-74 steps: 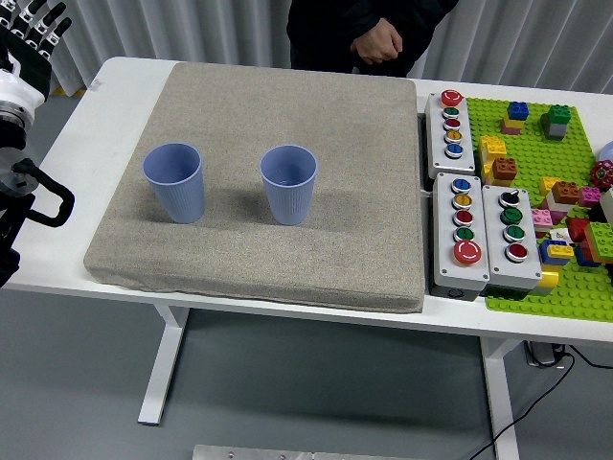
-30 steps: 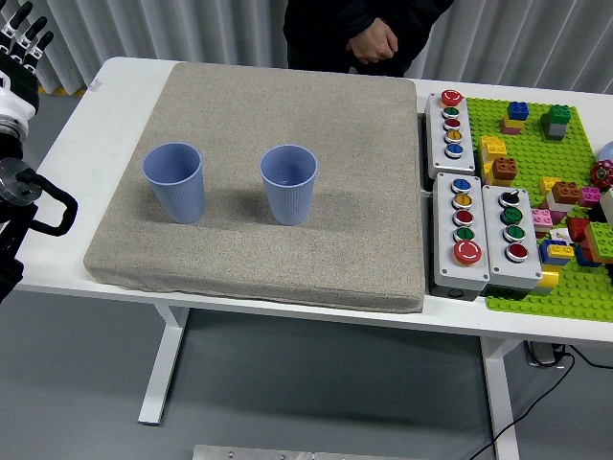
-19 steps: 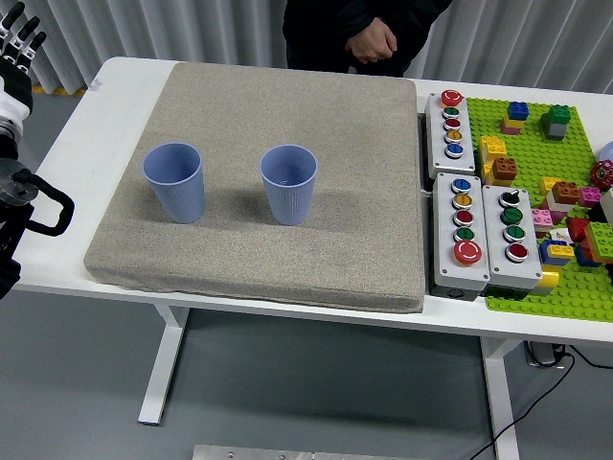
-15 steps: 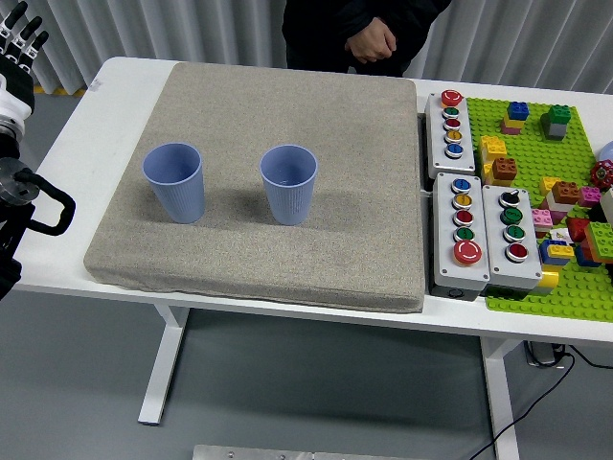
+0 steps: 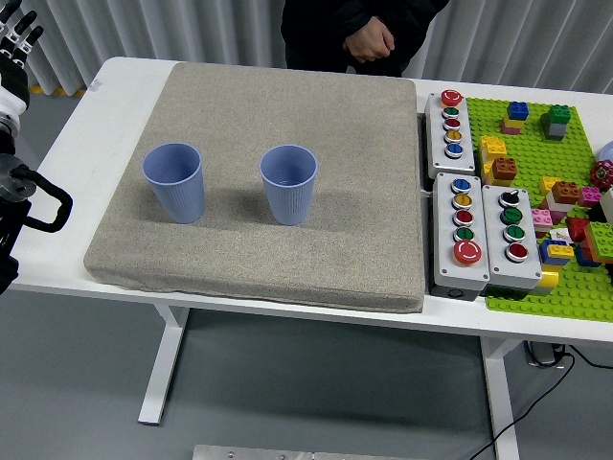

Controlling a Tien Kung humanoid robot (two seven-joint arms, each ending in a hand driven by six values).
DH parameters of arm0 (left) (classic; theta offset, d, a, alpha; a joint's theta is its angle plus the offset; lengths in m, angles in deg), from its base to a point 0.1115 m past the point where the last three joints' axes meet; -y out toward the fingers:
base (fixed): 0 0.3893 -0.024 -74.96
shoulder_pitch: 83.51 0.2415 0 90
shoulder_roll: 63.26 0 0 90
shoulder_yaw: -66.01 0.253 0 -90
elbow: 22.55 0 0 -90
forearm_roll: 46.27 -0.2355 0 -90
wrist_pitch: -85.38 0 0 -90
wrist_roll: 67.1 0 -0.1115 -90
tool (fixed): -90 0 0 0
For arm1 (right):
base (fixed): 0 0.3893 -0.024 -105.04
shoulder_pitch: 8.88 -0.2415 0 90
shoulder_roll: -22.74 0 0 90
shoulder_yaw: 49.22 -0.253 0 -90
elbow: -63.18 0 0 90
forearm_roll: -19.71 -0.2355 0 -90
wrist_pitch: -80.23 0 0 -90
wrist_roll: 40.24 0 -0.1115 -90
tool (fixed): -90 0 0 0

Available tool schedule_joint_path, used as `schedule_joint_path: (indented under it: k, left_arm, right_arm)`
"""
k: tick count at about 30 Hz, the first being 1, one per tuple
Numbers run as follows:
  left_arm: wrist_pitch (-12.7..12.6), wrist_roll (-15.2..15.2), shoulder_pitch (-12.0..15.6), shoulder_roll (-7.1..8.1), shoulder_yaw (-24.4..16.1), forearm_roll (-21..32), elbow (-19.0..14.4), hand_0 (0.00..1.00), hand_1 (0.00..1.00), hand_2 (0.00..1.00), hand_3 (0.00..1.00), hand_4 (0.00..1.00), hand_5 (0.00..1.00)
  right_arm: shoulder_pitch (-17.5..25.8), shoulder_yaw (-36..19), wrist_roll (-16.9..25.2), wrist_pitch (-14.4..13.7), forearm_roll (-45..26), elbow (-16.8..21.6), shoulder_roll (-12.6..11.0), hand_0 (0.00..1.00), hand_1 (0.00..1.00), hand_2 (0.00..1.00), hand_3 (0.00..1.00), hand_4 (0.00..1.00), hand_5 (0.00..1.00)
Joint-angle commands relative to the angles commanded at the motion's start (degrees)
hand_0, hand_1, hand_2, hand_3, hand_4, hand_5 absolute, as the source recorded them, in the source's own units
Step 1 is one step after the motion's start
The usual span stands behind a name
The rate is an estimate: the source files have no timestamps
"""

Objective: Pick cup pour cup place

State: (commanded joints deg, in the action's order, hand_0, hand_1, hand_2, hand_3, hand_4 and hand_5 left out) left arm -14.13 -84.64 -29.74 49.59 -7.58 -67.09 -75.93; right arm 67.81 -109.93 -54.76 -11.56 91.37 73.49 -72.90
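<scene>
both blue cups, the left cup (image 5: 174,181) and the right cup (image 5: 288,183), stand upright, apart, on the grey mat (image 5: 354,240). my left hand (image 5: 16,36) is raised at the table's (image 5: 105,105) far left, fingers spread, holding nothing. this fits either before picking or after placing.

- White rectangular table top (image 5: 115,96) on a white metal leg frame (image 5: 165,364); second leg at the right.
- Smooth grey floor (image 5: 326,383) beneath, evenly lit, with soft shadows.
- Pale grey corrugated wall panels (image 5: 172,29) run behind the table.
- Black cable (image 5: 536,393) trails across the floor at lower right.
- Light metal plate (image 5: 287,451) lies at the bottom edge.
</scene>
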Motion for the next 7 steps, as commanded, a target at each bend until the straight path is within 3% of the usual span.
schedule_joint_path:
  k: [7]
  left_arm:
    - [-0.03, 0.08, 0.32, -0.04, 0.1, -0.49, -0.56, 0.731, 0.715, 0.769, 0.907, 0.855, 0.998]
  right_arm:
    - [0.2, -0.3, -0.04, 0.03, 0.39, 0.0, 0.02, 0.684, 0.647, 0.571, 0.578, 0.002, 0.009]
